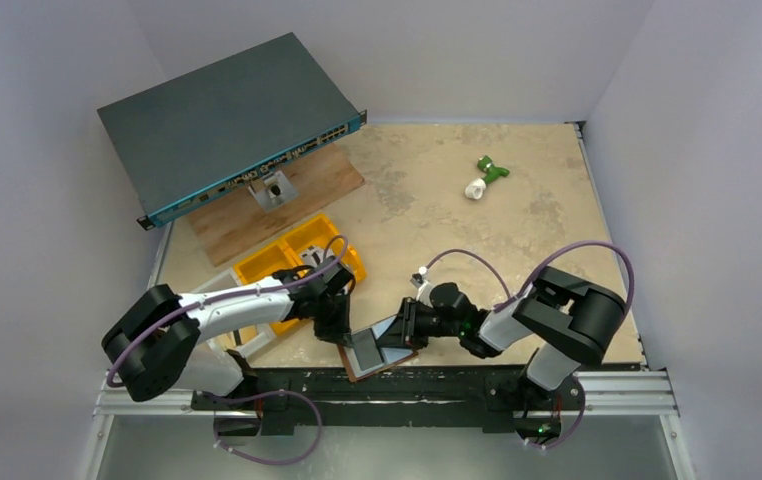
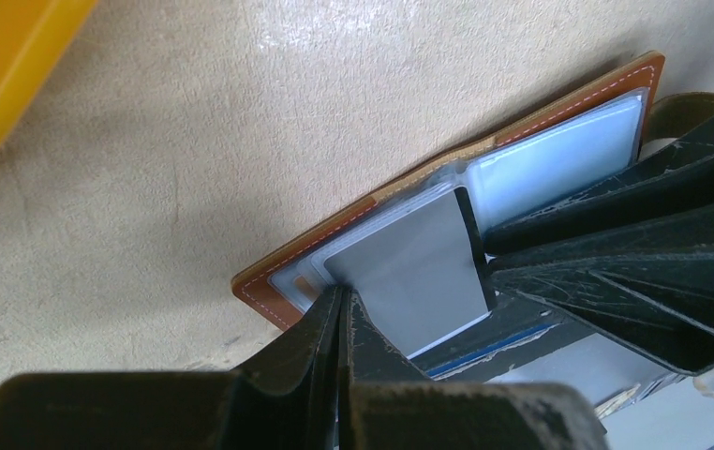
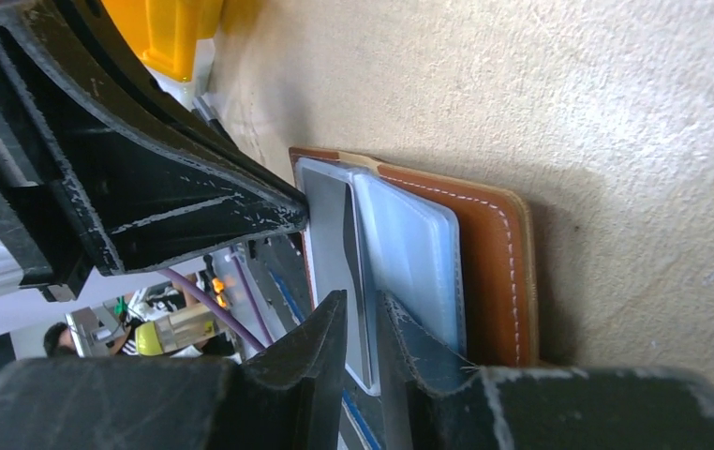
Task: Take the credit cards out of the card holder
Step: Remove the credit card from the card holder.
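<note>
Grey-blue and half slid out of its clear sleeve, the credit card (image 2: 419, 272) lies on the open card holder (image 2: 269, 289) at the near edge of the table (image 2: 194, 141). Its long edge faces the right gripper (image 3: 361, 314), whose jaws stand narrowly parted astride the card's edge, seemingly not pinching it. The left gripper (image 2: 341, 302), fully closed and empty, presses its tip on the holder's opposite side. We judge the pull must run across the card, toward the right arm.
</note>
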Controlling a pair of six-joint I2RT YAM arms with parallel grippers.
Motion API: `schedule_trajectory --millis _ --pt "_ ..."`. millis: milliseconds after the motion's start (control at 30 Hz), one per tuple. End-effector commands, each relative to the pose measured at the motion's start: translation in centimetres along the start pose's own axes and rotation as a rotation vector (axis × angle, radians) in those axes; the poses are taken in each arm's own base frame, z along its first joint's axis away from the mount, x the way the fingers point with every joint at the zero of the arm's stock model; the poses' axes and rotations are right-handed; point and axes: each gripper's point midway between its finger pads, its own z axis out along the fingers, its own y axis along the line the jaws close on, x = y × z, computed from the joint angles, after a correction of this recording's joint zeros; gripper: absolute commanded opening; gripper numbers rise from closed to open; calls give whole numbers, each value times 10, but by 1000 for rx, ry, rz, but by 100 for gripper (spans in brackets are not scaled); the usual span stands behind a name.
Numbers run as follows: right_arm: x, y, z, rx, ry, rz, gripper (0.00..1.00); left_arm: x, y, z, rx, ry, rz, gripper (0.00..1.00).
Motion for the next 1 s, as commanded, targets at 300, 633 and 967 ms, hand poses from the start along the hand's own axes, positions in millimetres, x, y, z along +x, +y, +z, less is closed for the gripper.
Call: schedule_trajectory --millis 300,633,967 --pt "3 10 6 -62 31 -14 15 -2 11 11 -66 6 34 0" --pt "4 4 2 -43 15 5 0 -6 4 4 -50 -14 48 10" --pt "-1 -14 -10 16 -69 83 0 3 4 -24 2 -58 37 22"
